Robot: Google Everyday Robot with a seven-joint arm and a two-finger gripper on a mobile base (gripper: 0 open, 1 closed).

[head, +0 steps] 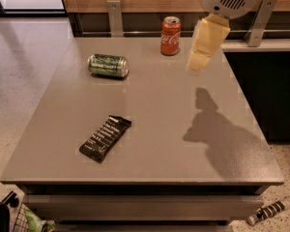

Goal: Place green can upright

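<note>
The green can (108, 65) lies on its side on the grey table (150, 129), at the far left, its silver end facing right. The red Coca-Cola can (170, 36) stands upright at the far edge, right of the green can. My gripper (201, 62) hangs above the table's far right part, just right of the red can and well right of the green can. It holds nothing that I can see. Its shadow falls on the table at the right.
A black snack bar wrapper (105, 138) lies flat near the table's front left. Metal brackets (114, 16) and a wooden wall run behind the far edge. A dark counter (266, 86) stands to the right. Floor lies to the left.
</note>
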